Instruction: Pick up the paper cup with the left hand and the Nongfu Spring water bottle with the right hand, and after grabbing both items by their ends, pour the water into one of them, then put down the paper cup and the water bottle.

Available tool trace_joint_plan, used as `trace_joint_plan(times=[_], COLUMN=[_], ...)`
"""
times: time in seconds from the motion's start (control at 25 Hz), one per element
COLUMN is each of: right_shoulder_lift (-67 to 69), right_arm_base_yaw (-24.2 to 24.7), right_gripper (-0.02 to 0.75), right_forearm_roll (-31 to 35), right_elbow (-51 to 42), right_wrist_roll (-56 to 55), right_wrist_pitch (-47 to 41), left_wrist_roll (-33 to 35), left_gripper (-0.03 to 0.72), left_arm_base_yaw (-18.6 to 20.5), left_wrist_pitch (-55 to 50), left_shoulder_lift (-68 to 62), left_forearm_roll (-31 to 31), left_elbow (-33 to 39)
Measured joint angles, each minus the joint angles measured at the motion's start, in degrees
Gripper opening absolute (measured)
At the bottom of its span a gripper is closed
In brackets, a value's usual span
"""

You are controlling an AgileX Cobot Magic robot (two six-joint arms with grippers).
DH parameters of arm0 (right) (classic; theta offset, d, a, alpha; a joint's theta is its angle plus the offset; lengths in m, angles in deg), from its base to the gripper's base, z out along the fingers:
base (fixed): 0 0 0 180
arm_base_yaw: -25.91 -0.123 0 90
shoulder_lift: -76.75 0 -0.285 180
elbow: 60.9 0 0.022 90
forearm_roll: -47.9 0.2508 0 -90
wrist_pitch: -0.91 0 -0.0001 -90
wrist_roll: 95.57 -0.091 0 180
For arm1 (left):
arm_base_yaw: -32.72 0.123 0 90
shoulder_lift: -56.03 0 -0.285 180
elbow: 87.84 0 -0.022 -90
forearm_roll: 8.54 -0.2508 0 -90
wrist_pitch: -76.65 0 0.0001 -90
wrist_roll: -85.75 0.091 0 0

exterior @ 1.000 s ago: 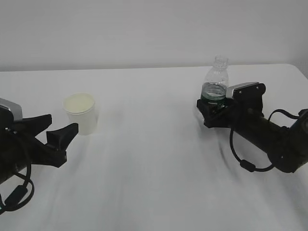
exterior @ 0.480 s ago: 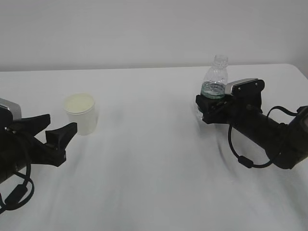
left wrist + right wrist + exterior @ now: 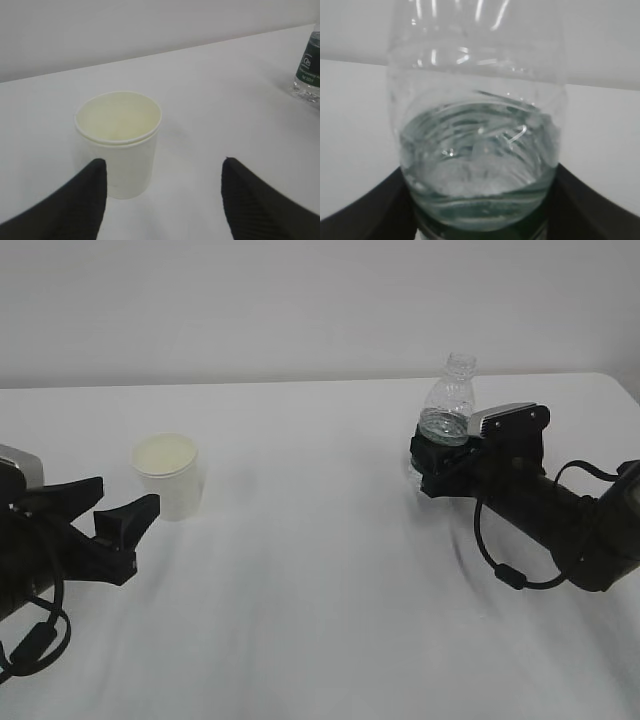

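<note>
The paper cup [image 3: 168, 475] stands upright on the white table [image 3: 320, 620], its cream inside showing. My left gripper [image 3: 128, 498] is open just short of it; in the left wrist view the paper cup [image 3: 120, 145] stands ahead of the gripper [image 3: 163, 167], close to the left finger, untouched. The Nongfu Spring water bottle [image 3: 448, 400] stands upright and capless between the right gripper's [image 3: 440, 455] fingers. In the right wrist view the bottle [image 3: 477, 125] fills the frame, water [image 3: 475, 170] in its lower part, and the right gripper [image 3: 479, 202] presses its black fingers against both sides.
A plain pale wall runs behind the table's far edge [image 3: 300, 382]. The bottle's green label [image 3: 310, 62] shows at the right edge of the left wrist view. The right arm's cable [image 3: 505, 565] loops down onto the table.
The right gripper's fingers have closed in against the bottle, and gripper and bottle have shifted slightly up and away. The left arm and the cup have barely moved.
</note>
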Motion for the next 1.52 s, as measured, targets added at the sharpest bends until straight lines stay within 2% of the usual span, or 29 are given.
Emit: trace_joint_plan(times=[0.2, 0.84, 1.16, 1.52], right_shoulder_lift=[0.0, -0.36, -3.68, -13.53], right_arm_base_yaw=[0.0, 0.0, 0.0, 0.0], right_gripper=[0.442, 0.432, 0.428, 0.428], right_forearm_roll=[0.0, -1.24, -1.7, -1.7], right_elbow=[0.0, -0.23, -5.33, -15.99], right_wrist_roll=[0.22, 0.55, 0.66, 4.82], right_wrist_pitch=[0.0, -0.12, -1.06, -1.39], left_wrist_roll=[0.0, 0.0, 0.0, 0.0], left_gripper=[0.52, 0.52, 0.52, 0.52], left_arm_base_yaw=[0.0, 0.0, 0.0, 0.0], left_wrist_pitch=[0.0, 0.0, 0.0, 0.0], left_shoulder_lift=[0.0, 0.0, 0.0, 0.0], left_forearm_roll=[0.0, 0.08, 0.12, 0.21], left_elbow=[0.0, 0.0, 0.0, 0.0])
